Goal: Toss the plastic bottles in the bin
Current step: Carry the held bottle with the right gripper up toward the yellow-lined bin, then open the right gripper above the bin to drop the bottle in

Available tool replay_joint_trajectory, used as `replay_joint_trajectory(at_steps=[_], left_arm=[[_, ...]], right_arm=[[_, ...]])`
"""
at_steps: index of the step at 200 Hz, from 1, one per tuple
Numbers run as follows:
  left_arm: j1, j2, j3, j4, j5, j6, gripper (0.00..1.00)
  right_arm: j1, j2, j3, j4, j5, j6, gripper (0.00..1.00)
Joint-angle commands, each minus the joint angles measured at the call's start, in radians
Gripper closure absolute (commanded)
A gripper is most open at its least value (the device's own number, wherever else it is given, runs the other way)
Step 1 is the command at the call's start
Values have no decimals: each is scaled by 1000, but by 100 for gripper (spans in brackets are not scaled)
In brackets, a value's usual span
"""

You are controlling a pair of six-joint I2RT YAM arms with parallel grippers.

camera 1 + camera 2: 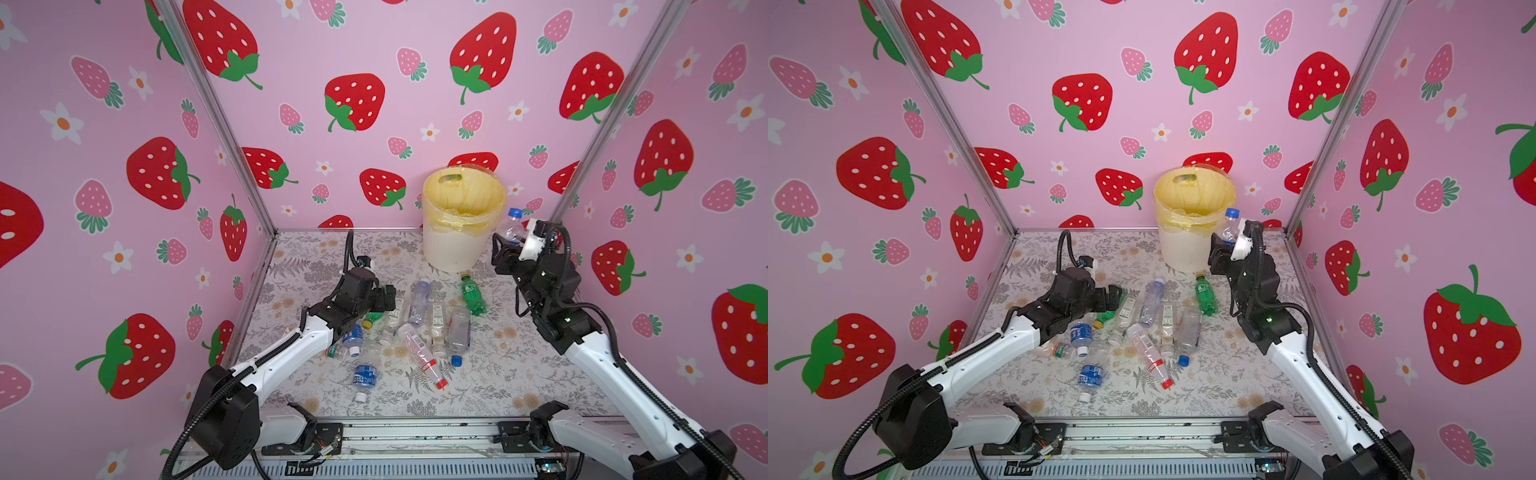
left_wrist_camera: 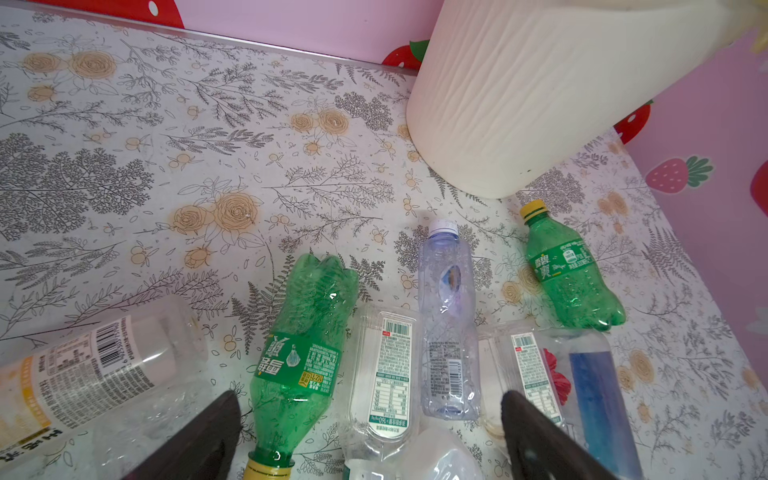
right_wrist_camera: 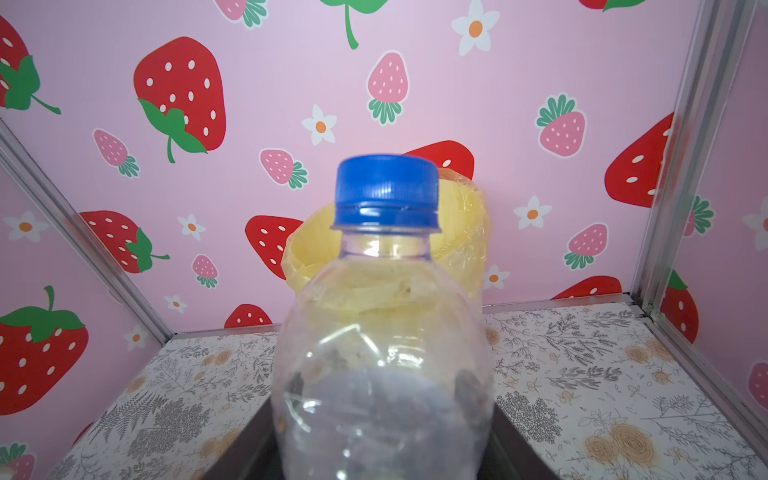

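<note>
The bin (image 1: 451, 249) (image 1: 1183, 253), cream with a yellow liner, stands at the back of the table. My right gripper (image 1: 509, 242) (image 1: 1224, 245) (image 3: 382, 449) is shut on a clear plastic bottle with a blue cap (image 1: 512, 227) (image 3: 386, 316), held upright just right of the bin, its cap a little below the rim. Several plastic bottles lie in a pile mid-table. My left gripper (image 1: 388, 297) (image 2: 370, 440) hangs open over the pile's left side, above a green bottle (image 2: 303, 332) and a clear white-labelled bottle (image 2: 390, 374).
Another green bottle (image 1: 473, 295) (image 2: 571, 270) lies near the bin's foot. A red-capped bottle (image 1: 424, 357) and a blue-labelled one (image 1: 365, 376) lie nearer the front. Pink strawberry walls close in three sides; the bin wall (image 2: 540, 104) is close ahead of the left wrist.
</note>
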Motion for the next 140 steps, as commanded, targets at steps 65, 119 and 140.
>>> replay_joint_trajectory(at_steps=[65,119,140], left_arm=[[8,10,13,4,33,-5,1],[15,25,16,9,39,-2,1],[15,28,18,10,40,-7,1]], right_arm=[[-6,58,37,87,-43,-6,41],[-6,101,72,94,-37,8,41],[-7,163,145,97,-25,-7,40]])
